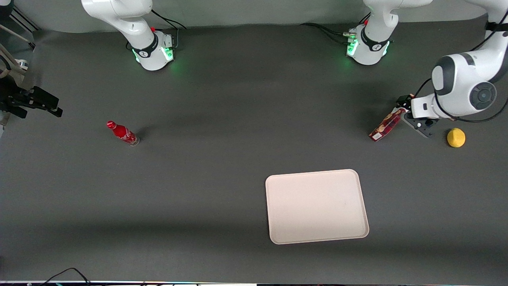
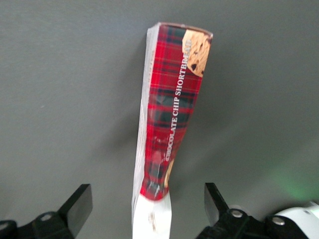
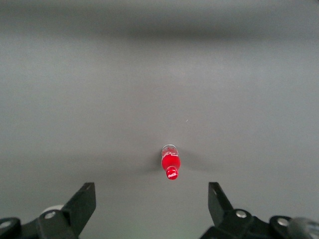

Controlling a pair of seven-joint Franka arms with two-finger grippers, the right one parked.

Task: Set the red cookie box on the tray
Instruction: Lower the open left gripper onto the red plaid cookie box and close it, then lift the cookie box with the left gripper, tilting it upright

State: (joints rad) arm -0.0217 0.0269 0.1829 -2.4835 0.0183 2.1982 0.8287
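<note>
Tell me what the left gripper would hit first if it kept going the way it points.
Probably the red cookie box: it stands between the open fingers of the left gripper, straight ahead. Depth is unclear, but nothing else shows in that line.

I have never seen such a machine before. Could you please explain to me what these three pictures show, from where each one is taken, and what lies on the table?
These are two white robot arms bolted to a dark grey table. One picture looks at them from the front; the others come from cameras on each arm's wrist.

On the table lie a large flat cream-white tray, a yellow round fruit and a small red soda bottle.

The working arm's gripper is at one end of the long dark-red tartan cookie box. Its wrist camera shows the box between the open fingers, not yet gripped.
</note>
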